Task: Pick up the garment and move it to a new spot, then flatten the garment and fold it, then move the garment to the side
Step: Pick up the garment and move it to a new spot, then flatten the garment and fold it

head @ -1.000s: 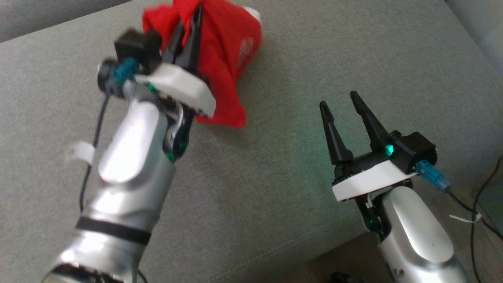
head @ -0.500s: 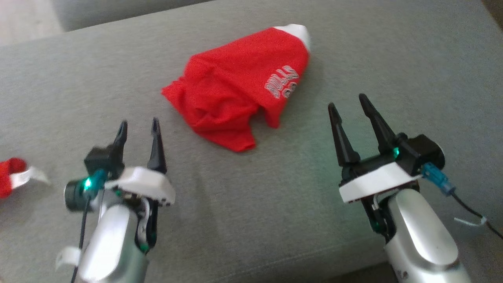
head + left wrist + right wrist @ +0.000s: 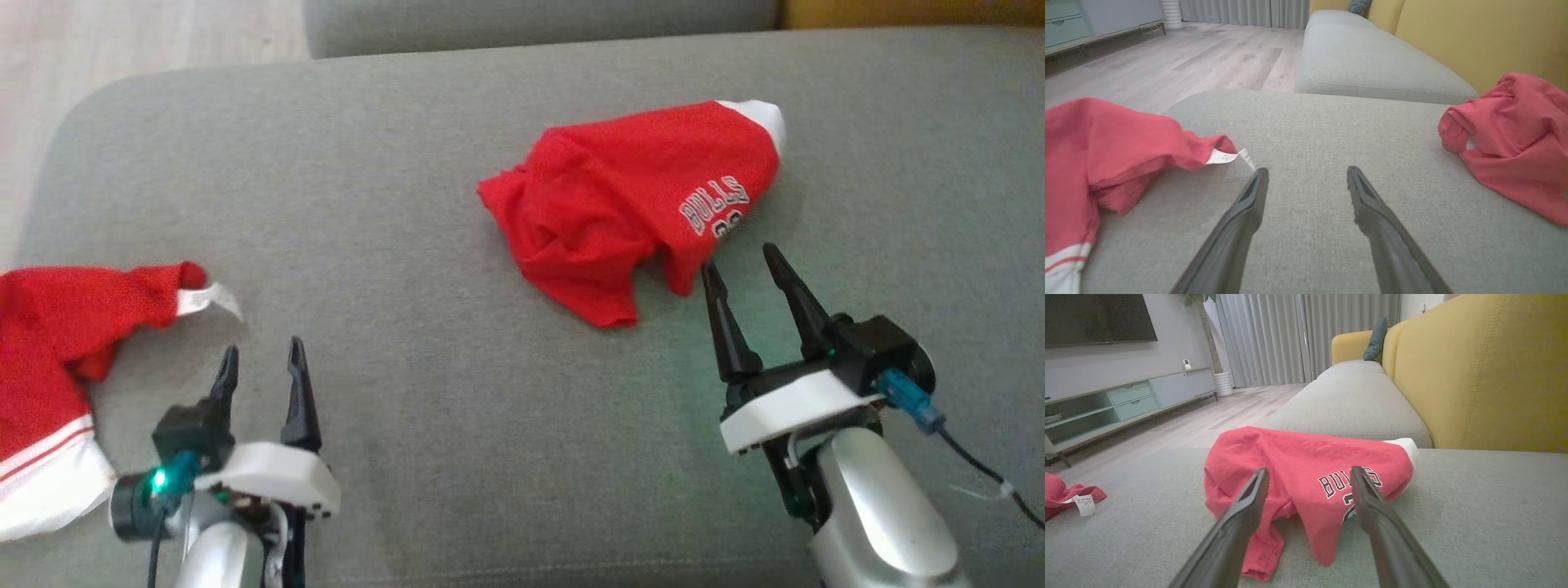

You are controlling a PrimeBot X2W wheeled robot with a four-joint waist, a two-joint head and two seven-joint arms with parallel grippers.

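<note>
The crumpled red jersey (image 3: 637,204) is found on the grey sofa seat (image 3: 457,392), long axis near-left to far-right, just beyond the right gripper (image 3: 740,257) — spread wide, empty — whereas the left gripper (image 3: 263,346), equally wide and empty, is placed well apart to its left.

Left hand (image 3: 263,347) at lower left, dark fingers spread, holding nothing, right hand (image 3: 738,257) at lower right, fingers likewise parted, empty, silver right forearm (image 3: 882,523) beneath it
</note>
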